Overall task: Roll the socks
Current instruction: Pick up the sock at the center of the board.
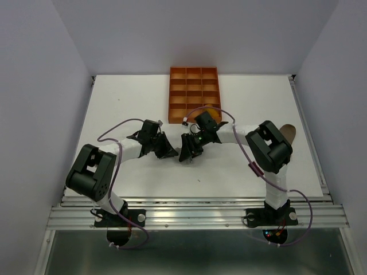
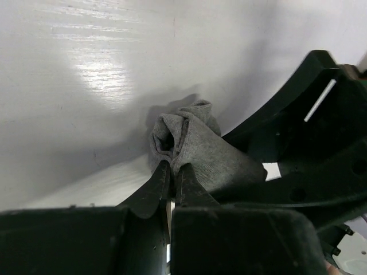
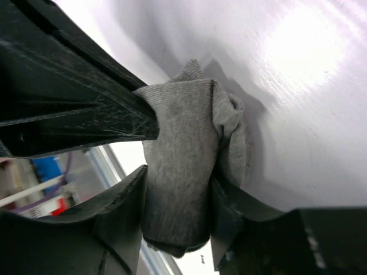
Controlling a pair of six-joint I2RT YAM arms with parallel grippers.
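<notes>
A grey sock (image 2: 200, 148), bunched into a rough roll, is held between both grippers over the middle of the white table (image 1: 132, 97). My left gripper (image 2: 172, 167) is shut on a fold at the roll's edge. My right gripper (image 3: 179, 184) is partly open across the body of the grey sock (image 3: 183, 143). In the top view the left gripper (image 1: 170, 151) and right gripper (image 1: 187, 153) meet tip to tip and hide the sock. A mustard sock (image 1: 210, 114) peeks out behind the right wrist. A taupe-brown sock (image 1: 288, 133) lies behind the right arm's elbow.
An orange compartmented tray (image 1: 194, 91) stands at the back centre, just beyond the right wrist. The left gripper's finger (image 3: 74, 109) crosses the upper left of the right wrist view. The table's metal rail (image 1: 195, 201) runs along the near edge.
</notes>
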